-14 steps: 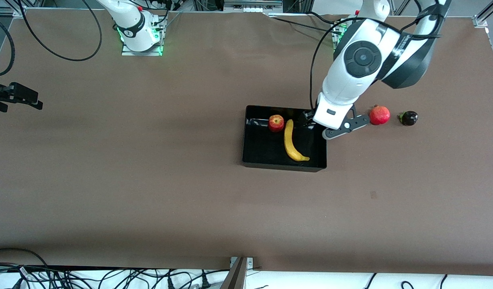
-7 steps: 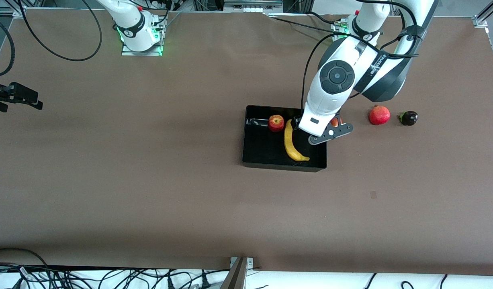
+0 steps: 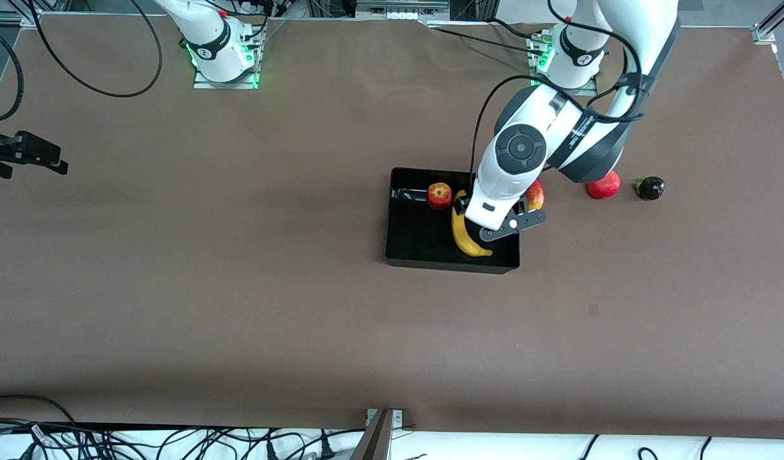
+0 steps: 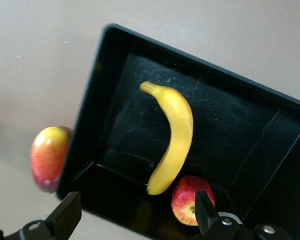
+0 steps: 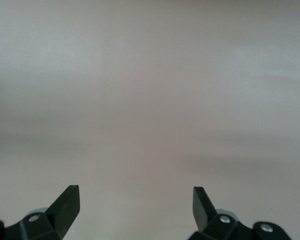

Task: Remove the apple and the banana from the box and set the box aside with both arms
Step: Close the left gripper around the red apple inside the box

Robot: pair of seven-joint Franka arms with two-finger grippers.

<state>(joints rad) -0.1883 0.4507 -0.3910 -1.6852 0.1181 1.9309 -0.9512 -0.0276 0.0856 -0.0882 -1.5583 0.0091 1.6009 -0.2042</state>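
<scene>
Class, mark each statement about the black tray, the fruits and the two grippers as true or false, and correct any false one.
1. The banana lies inside the black tray. True.
2. The apple sits on the bare table. False: it is in the tray, beside the banana.
3. The left gripper is shut on the banana. False: it is open and empty over the tray.
4. The mango lies outside the tray, at its wall toward the left arm's end. True.
5. The right gripper is open over bare table. True.

left gripper (image 4: 135,215) spread wide, wrist angled down; right gripper (image 5: 135,207) spread, seemingly waiting.
</scene>
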